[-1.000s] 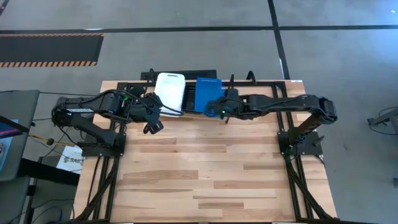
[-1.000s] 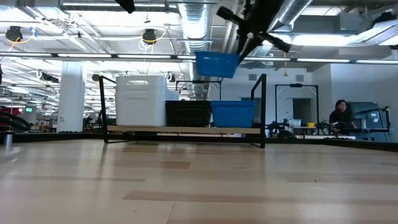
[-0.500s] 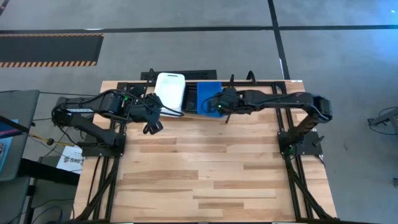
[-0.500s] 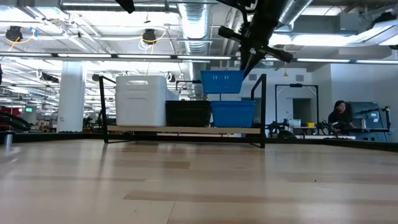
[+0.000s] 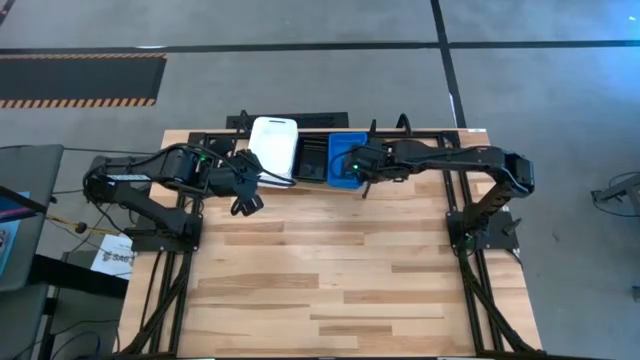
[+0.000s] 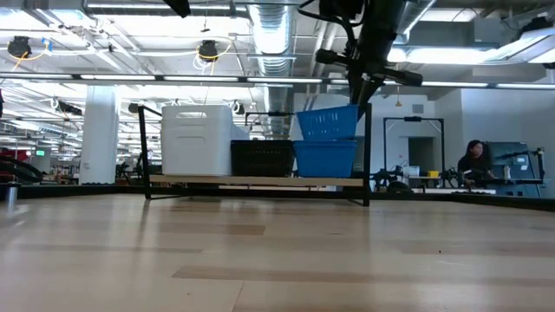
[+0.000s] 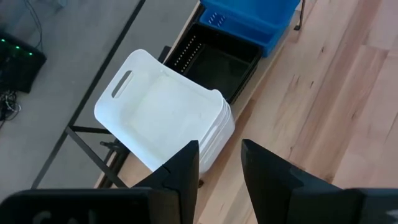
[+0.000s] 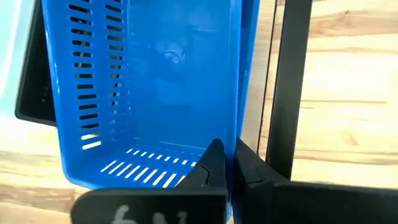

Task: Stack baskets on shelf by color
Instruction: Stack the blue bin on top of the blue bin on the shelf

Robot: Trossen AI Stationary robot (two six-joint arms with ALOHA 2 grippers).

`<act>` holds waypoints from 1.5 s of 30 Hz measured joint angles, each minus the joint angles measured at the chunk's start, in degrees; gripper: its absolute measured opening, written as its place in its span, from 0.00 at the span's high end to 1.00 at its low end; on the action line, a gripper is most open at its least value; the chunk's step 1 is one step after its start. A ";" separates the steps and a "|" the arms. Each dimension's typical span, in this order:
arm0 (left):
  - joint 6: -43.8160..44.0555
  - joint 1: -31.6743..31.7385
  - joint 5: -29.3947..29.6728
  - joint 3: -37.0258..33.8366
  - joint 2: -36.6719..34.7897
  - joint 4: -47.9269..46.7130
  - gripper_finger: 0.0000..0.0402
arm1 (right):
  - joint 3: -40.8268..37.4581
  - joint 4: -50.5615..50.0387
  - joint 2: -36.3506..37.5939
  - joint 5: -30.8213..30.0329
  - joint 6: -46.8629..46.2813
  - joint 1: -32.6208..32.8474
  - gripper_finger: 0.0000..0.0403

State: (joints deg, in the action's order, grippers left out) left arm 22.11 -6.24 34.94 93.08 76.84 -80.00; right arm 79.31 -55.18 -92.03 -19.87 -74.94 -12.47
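Note:
My right gripper (image 6: 362, 94) is shut on a blue basket (image 6: 328, 123) over the right end of the black shelf (image 6: 368, 160). The basket is tilted, its right side higher, and its underside is level with the rim of the blue basket (image 6: 325, 159) below. A black basket (image 6: 262, 159) stands on the shelf's middle and a white stack (image 6: 197, 139) on its left. My left gripper (image 5: 246, 203) hangs open above the table, just in front of the white stack (image 7: 165, 118). My right gripper pinches the blue basket's right side wall (image 8: 240, 124) close to its near corner, one finger (image 8: 213, 163) inside the basket and one outside. The fingers come from above, slanting in from the table's right. The basket hangs tilted; whether it touches the basket below, I cannot tell.
The shelf's right end post (image 8: 289, 87) stands close beside the held wall. Bare wooden table (image 5: 330, 280) stretches from the shelf toward the near edge. Both arm bases (image 5: 160, 235) sit at the table's sides. A person (image 6: 473, 160) is far off in the room.
My right gripper has carried the blue basket toward the table's right and down, from only partly above the black basket to squarely over the blue basket on the shelf. The basket has tipped, its right side now higher. The black basket shows uncovered in the high view.

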 joint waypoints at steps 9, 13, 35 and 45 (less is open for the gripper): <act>-0.34 0.00 0.00 0.00 0.00 -0.01 0.73 | 0.00 2.42 -0.92 -1.10 0.24 -0.84 0.99; -0.44 0.00 0.00 0.00 0.00 -0.03 0.73 | 0.09 4.83 -2.45 -1.03 0.35 -0.69 0.99; -1.57 0.00 -0.04 0.00 0.02 -0.25 0.73 | 0.00 7.55 -7.08 3.51 3.75 -0.15 0.81; -1.51 -0.01 -0.04 0.00 0.02 -0.07 0.73 | 8.82 1.13 -7.02 3.25 10.92 -1.53 0.70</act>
State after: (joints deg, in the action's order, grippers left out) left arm 20.60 -6.25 34.89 93.08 76.86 -80.07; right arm 88.13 -54.05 -99.04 -16.62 -64.02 -14.00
